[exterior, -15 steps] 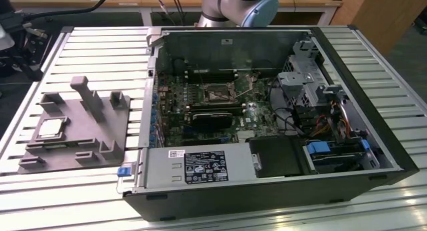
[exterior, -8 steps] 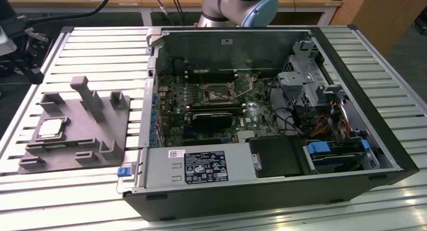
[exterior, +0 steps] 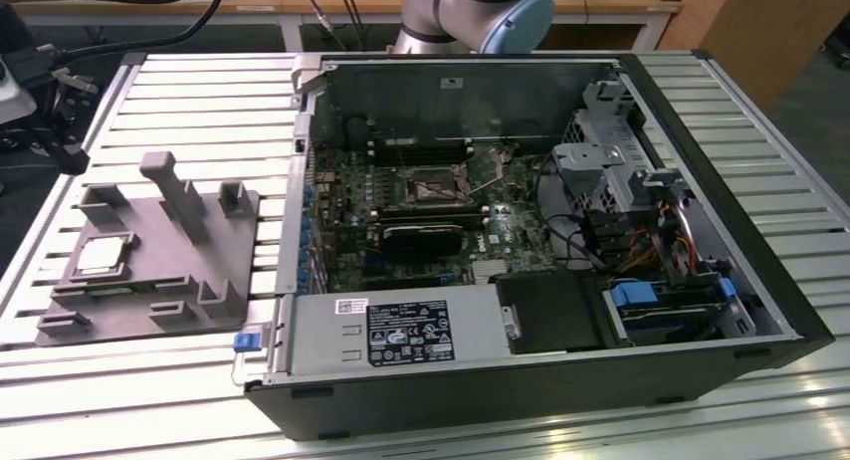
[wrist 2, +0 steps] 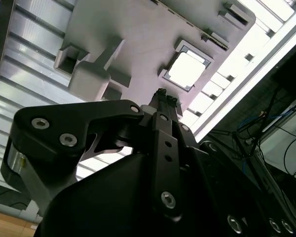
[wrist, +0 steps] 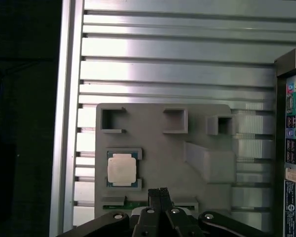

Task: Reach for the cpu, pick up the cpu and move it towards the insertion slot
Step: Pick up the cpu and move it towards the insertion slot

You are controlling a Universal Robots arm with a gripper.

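The cpu (exterior: 104,253) is a small silver square lying flat in a recess of the grey fixture plate (exterior: 179,281), to the exterior view's left of the open computer case. In both wrist views the cpu (wrist: 122,168) (wrist 2: 187,69) lies well below my gripper (wrist: 159,193) (wrist 2: 164,97). The two black fingertips (wrist: 154,195) are pressed together with nothing between them, and they hang above the plate a little to one side of the chip. The insertion slot (exterior: 433,187) is a square metal-framed socket with a dark centre on the motherboard inside the case.
The fixture plate (wrist: 153,138) carries upright posts (exterior: 175,193) and box-shaped blocks around the chip. The case walls (exterior: 691,161), a black ribbed block (exterior: 422,234), drive cages and cables crowd the socket. The slatted aluminium table (wrist: 177,64) runs to an edge close beside the plate.
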